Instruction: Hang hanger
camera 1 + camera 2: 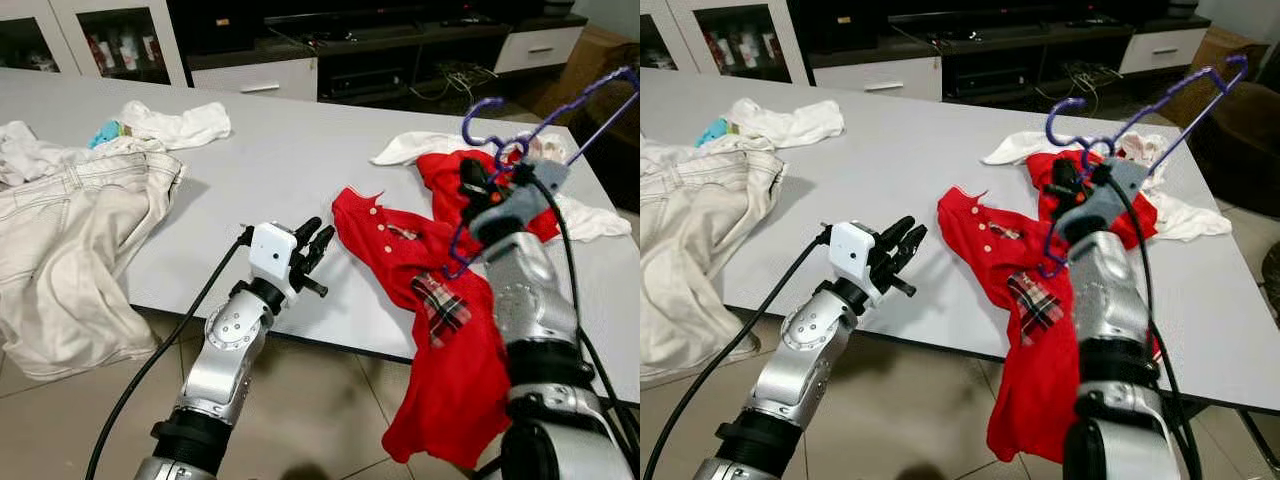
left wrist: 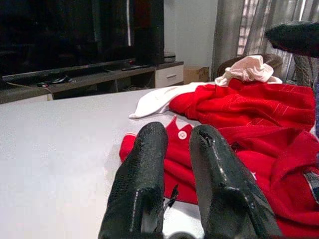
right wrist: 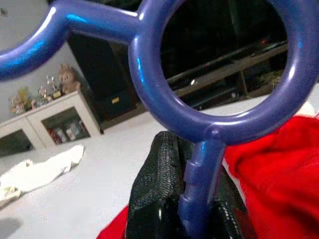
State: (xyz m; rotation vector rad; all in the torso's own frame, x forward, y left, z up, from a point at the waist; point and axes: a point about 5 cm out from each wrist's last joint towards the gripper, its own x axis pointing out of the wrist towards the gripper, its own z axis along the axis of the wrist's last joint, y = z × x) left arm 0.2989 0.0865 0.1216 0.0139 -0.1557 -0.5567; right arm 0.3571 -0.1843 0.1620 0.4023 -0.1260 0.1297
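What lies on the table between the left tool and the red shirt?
Nothing: in the left eye view, only bare grey table separates the left tool from the red shirt.

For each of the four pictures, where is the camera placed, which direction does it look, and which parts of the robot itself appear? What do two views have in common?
Left eye view: on the head, looking forward and down at the grey table; both silver arms appear.
Right eye view: beside it, same scene; right pincer holds the purple hanger.
Left wrist view: on the left wrist, looking along the left pincer across the table toward the red shirt.
Right wrist view: on the right wrist, facing the hanger's ring.
Shared: both wrist views show the red shirt and the table.
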